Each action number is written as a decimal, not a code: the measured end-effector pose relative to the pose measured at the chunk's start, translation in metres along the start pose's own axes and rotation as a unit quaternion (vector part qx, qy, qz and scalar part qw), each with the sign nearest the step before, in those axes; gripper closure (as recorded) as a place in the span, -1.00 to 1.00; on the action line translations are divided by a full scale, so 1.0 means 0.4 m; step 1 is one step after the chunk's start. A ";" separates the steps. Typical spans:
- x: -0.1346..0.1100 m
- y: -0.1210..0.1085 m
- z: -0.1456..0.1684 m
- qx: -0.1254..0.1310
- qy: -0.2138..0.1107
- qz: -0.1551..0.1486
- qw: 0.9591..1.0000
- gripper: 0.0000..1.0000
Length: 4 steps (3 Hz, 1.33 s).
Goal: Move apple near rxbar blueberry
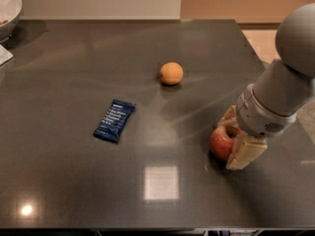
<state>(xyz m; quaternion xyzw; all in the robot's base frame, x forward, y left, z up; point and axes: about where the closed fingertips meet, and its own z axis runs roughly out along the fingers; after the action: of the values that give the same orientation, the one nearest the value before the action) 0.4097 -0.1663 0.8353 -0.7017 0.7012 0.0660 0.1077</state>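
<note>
The red apple (pixel 221 141) rests on the dark table at the right front. My gripper (pixel 237 135) comes down on it from the right, with one pale finger (pixel 246 154) at its near side and the other at its far side, still closing on the apple. The gripper hides the apple's right half. The navy rxbar blueberry (pixel 114 120) lies flat at the centre left, well apart from the apple.
A small orange fruit (pixel 171 73) sits at the centre back of the dark table (pixel 162 186). A white bowl (pixel 9 6) stands at the far left corner. The table's right edge runs close behind my arm (pixel 280 97).
</note>
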 end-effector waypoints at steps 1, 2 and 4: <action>-0.012 -0.021 -0.020 -0.003 0.006 0.008 1.000 0.28; -0.062 -0.064 -0.048 -0.004 0.003 0.008 1.000 0.73; -0.228 -0.135 -0.031 0.035 -0.022 -0.028 0.999 1.00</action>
<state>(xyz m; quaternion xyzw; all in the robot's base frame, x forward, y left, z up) 0.4622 -0.0811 0.8729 -0.7155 0.6804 0.0538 0.1491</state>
